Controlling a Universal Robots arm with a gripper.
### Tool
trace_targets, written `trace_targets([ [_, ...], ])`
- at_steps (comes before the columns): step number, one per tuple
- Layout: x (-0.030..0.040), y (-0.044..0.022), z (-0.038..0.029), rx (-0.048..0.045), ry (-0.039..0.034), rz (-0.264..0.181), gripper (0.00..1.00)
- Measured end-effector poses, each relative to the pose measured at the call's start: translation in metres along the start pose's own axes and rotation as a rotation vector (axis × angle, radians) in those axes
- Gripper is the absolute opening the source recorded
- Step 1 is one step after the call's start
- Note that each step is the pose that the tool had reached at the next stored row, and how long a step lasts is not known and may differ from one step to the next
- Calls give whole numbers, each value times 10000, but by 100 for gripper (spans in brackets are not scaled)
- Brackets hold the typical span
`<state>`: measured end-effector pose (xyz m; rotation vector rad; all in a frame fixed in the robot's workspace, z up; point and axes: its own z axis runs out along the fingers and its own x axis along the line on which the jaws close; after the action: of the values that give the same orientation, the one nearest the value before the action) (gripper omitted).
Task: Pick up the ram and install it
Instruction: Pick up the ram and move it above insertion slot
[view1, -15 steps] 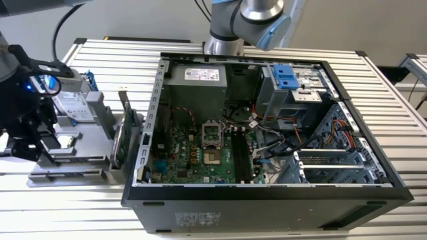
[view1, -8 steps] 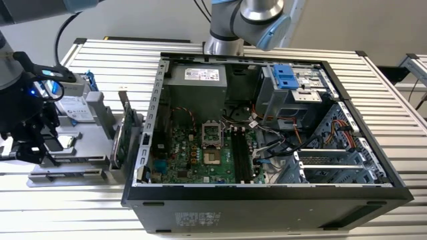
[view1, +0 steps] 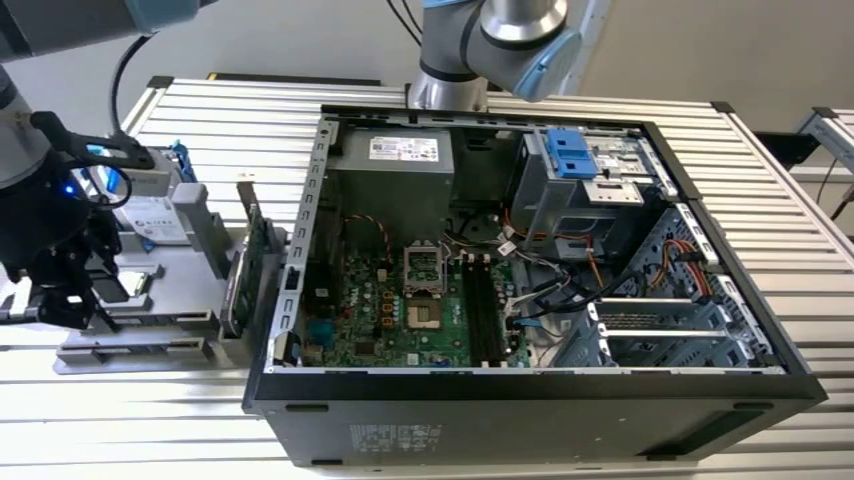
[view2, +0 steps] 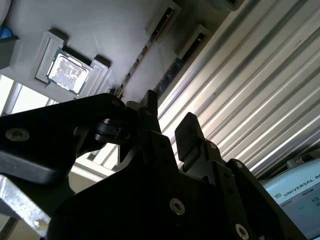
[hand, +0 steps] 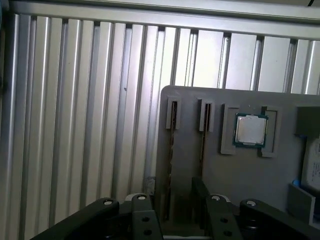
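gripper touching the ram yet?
Cannot tell. In the first wrist view the open gripper lines up on the ram slotted in the gray tray; neither contact nor gap shows plainly.

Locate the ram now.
In the first wrist view the ram stands on edge in the grey holder's slot farther from the processor chip, directly ahead of the open gripper. The holder sits at the exterior view's left.
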<state>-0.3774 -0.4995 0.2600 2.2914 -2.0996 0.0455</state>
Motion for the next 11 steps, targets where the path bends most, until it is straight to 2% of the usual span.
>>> trace_targets([
  [6, 1, 0, 40, -32, -3, 264, 100],
  [11, 0, 0, 73, -32, -3, 272, 100],
])
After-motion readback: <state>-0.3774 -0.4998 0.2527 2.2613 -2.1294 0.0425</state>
